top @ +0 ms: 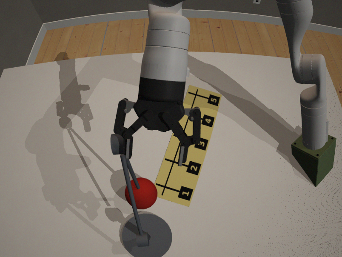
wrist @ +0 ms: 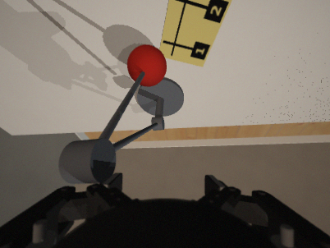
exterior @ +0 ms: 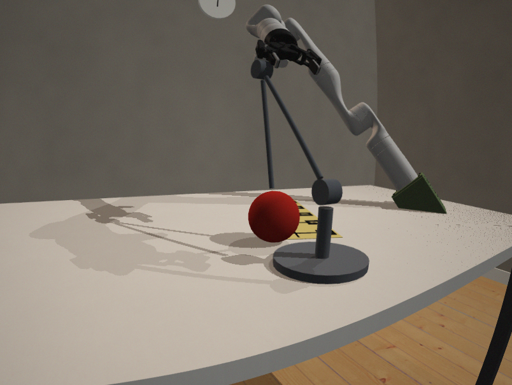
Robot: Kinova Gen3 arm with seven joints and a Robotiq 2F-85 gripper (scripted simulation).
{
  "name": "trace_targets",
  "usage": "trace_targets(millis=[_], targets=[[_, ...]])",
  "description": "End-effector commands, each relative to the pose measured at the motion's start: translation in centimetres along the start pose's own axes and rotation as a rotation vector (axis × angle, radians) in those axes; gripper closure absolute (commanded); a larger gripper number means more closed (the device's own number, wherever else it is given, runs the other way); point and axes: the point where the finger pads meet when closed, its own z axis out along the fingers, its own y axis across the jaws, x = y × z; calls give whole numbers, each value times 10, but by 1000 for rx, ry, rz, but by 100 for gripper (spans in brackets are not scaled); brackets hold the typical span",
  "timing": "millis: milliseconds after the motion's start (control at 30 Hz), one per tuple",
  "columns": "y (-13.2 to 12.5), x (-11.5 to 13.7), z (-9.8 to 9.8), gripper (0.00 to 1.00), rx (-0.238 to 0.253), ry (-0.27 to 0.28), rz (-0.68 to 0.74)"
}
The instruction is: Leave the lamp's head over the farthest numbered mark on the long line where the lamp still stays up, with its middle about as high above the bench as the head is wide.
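Arm: pale grey with a black end section, rising from its foot at a slant, bent at several joints, its far end high above the table.
Wrist (top: 165, 63) (exterior: 270, 29): raised, angled downward.
Jaws (top: 155, 152) (exterior: 296, 66): wide open, nothing between them.
Fingers (top: 182, 155): spread well apart, one on each side, both black with grey pads.

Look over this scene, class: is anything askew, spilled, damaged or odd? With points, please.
The head (top: 147, 196) (exterior: 274, 216) (wrist: 152, 62) sits beside the strip (top: 176, 200) (exterior: 322, 235) (wrist: 193, 25), not over its long line. A narrow gap shows between the post (exterior: 323, 232) (wrist: 160, 107) and lower joint (top: 142, 240) (exterior: 327, 191) (wrist: 158, 123), odd for connected parts. No spill is visible.
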Motion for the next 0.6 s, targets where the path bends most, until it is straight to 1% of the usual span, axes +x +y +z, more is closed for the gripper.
trace_targets(millis=[0, 567], targets=[[-15, 38, -1, 0, 15, 50, 51], [-14, 37, -21, 0, 15, 50, 51]])
